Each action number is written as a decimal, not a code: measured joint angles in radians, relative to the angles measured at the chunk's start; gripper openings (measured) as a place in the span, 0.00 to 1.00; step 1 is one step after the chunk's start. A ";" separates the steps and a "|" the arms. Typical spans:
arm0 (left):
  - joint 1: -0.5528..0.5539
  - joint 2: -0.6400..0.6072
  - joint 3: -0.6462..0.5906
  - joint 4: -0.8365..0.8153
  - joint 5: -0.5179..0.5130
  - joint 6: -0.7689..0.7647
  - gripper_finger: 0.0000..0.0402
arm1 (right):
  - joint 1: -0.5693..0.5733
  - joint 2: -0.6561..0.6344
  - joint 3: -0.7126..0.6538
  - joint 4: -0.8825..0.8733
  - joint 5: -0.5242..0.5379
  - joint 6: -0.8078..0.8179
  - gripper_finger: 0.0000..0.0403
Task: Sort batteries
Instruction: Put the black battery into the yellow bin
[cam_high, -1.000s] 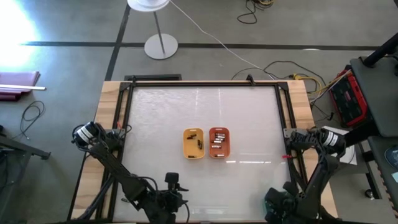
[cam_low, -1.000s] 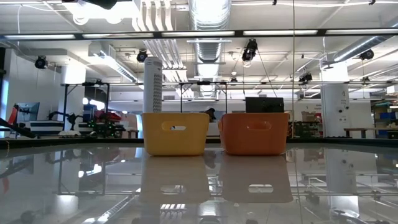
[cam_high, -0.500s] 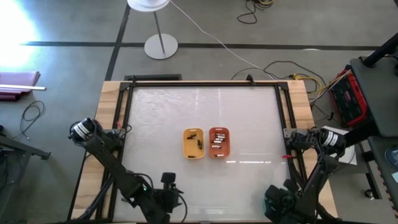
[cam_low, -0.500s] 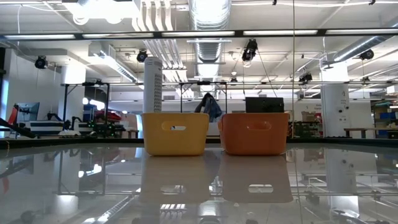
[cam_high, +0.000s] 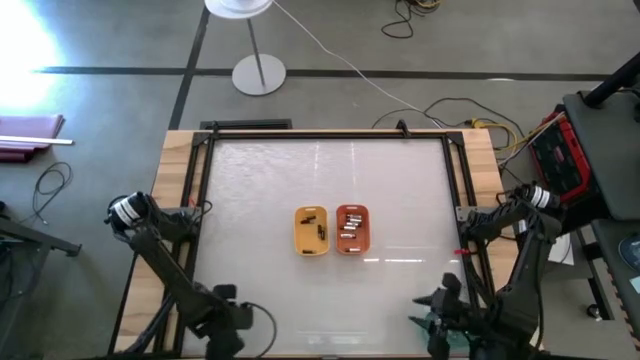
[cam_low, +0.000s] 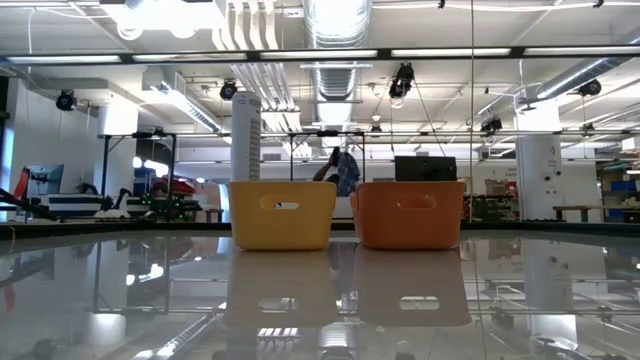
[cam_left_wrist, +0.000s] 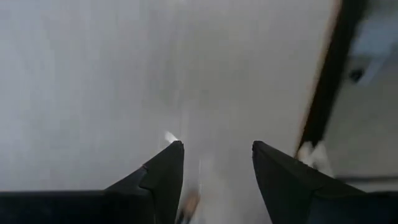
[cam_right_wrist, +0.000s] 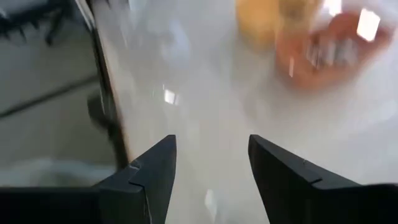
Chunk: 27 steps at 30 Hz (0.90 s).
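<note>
Nearest the table's front edge, both arms sit low and clear of the work. The left gripper (cam_left_wrist: 214, 165) is by the front left corner, its fingers spread apart with nothing between them, only bare white table (cam_high: 260, 200) beyond. The right gripper (cam_right_wrist: 211, 158) is by the front right corner, also spread wide and empty; its wrist view looks across the table toward the two trays.

Farther in, at the table's middle, a yellow tray (cam_high: 311, 230) and an orange tray (cam_high: 352, 229) stand side by side, nearly touching, the yellow one on the left arm's side. The batteries are inside them: dark ones (cam_high: 318, 230) in the yellow tray, silvery-grey ones (cam_high: 350, 228) in the orange tray. No battery shows loose on the table, so the sorting looks finished or close to it.

In the low view the trays' solid walls hide the contents. Beyond them a person (cam_low: 343, 170) shows in the room behind, partly hidden between the trays.

The batteries look like small, rigid metal cylinders, probably smooth, dense for their size and prone to roll. A sound grasp would close across the middle of the barrel, fingers square to its length, so it cannot squirt out endwise.
</note>
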 joint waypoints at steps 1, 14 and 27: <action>-0.014 0.004 -0.015 -0.007 0.026 -0.023 0.43 | -0.007 -0.002 0.000 0.011 0.049 -0.041 0.47; -0.097 0.010 -0.096 -0.036 0.119 -0.079 0.35 | -0.105 0.073 -0.001 0.033 0.081 -0.180 0.39; -0.096 0.014 -0.158 -0.001 0.130 -0.029 0.29 | -0.106 0.095 -0.001 0.036 0.062 -0.182 0.30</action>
